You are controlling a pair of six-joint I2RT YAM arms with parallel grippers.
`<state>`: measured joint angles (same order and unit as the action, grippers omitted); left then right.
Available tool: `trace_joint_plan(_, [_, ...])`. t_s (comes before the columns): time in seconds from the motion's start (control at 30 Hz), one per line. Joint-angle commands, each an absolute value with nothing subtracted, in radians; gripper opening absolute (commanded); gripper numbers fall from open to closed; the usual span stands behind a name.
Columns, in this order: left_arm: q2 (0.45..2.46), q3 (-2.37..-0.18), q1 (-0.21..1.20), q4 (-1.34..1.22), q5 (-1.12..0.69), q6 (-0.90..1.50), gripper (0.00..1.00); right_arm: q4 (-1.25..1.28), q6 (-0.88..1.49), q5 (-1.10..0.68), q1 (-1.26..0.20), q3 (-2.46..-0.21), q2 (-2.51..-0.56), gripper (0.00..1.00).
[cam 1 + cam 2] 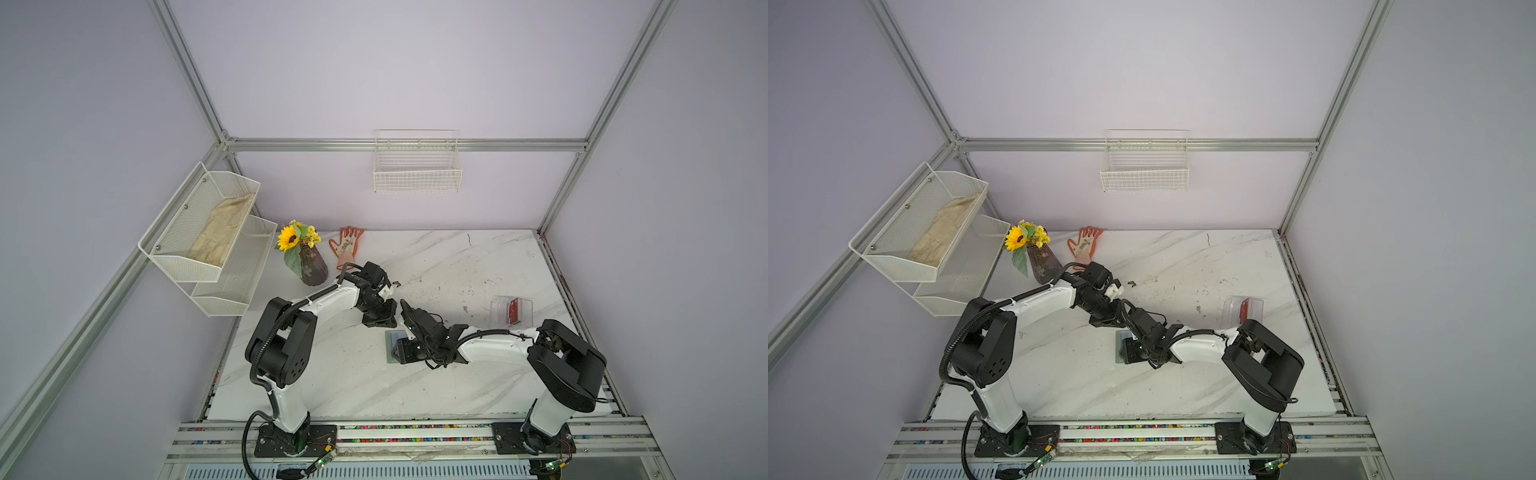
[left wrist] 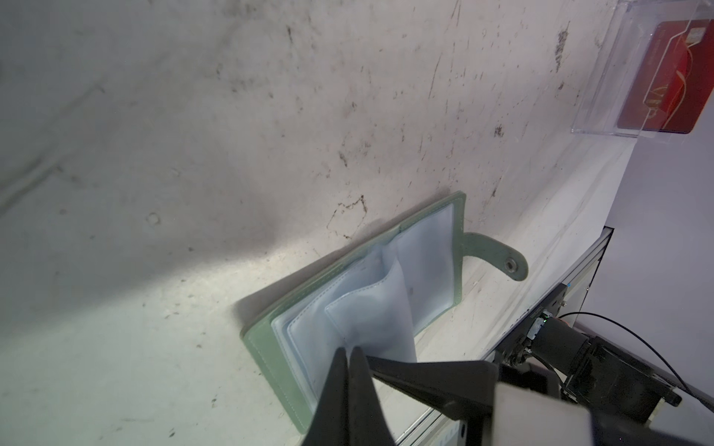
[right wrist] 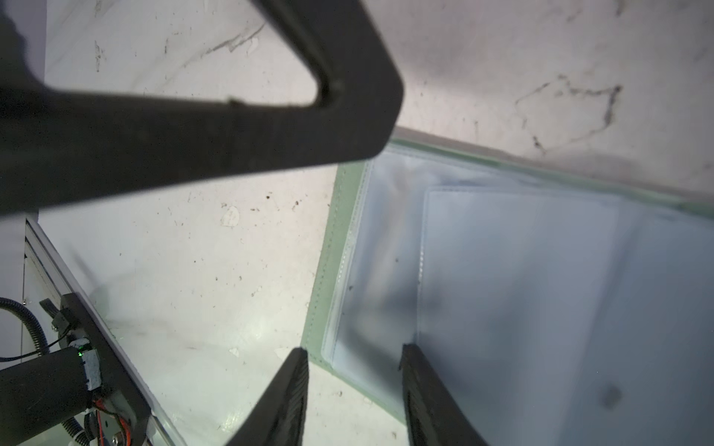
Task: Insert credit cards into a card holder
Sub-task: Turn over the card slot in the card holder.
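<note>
A white marbled counter (image 1: 457,257) fills the floor of a lavender-walled cell. The left arm (image 1: 332,297) and the right arm (image 1: 490,351) reach in from the front rail and meet near the middle. In both top views, wide bare counter lies in front of the arms and across the back right. A tiered mesh shelf (image 1: 183,266) hangs over the left edge and a wire basket (image 1: 417,180) is fixed to the back wall. A sunflower vase (image 1: 311,266) and an orange glove (image 1: 347,247) sit at the back left. A clear acrylic box (image 1: 498,309) stands near the right edge, right beside the right arm, with a red credit card (image 1: 514,311) upright inside. Only the left wrist view shows gold lettering on the red credit card (image 2: 672,77). From above, the card holder (image 1: 391,338) is a grey-green sliver under the right arm's wrist. The left wrist view shows the card holder (image 2: 367,289) lying open on the counter, its clear sleeves (image 2: 371,309) fanned upward. Its snap tab (image 2: 498,255) lies flat beside it. There the left tool (image 2: 347,351) is closed tight, its tips together at the edge of a lifted sleeve. Whether it pinches that sleeve cannot be told. The right wrist view shows the right tool (image 3: 353,370). It is partly open and holds nothing, with one finger outside the green cover edge and the other over the sleeves.
</note>
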<state>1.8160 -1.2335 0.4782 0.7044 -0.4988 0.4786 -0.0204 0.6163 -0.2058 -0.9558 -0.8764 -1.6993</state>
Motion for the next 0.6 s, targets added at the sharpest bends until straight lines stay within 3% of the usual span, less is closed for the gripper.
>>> trace_joint_plan(0.0, [1.766, -1.172, 0.479, 0.661, -0.53, 0.497, 0.0, -0.073, 0.629, -0.178, -0.963, -0.851, -1.677, 0.44])
trace_joint_plan(0.57, [1.824, -1.113, 0.479, 0.605, -0.548, 0.521, 0.0, -0.079, 0.643, -0.168, -0.959, -0.83, -1.658, 0.44])
